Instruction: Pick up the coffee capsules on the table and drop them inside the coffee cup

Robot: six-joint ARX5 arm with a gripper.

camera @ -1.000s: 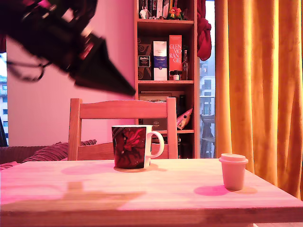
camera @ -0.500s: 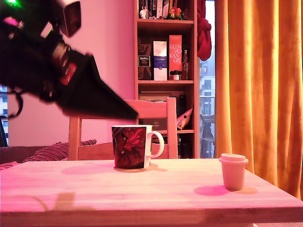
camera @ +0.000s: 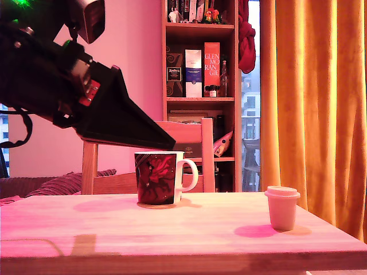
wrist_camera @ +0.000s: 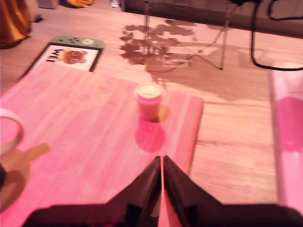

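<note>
hovering pincer (wrist_camera: pixel 162 163) closed, empty, above table (wrist_camera: pixel 85 123)

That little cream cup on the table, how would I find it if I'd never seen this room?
Start at the light wooden tabletop in front of the orange curtains. The big ceramic mug with the dark red-and-black flower print sits near the middle; the small cream tapered capsule cup stands alone toward the exterior view's right. It is plain, shorter than the mug, and has no handle.

Light wooden counter (camera: pixel 114 229); on it, upright, a mug (camera: pixel 157 177) and, well apart, a cream capsule (camera: pixel 282 207).
</note>
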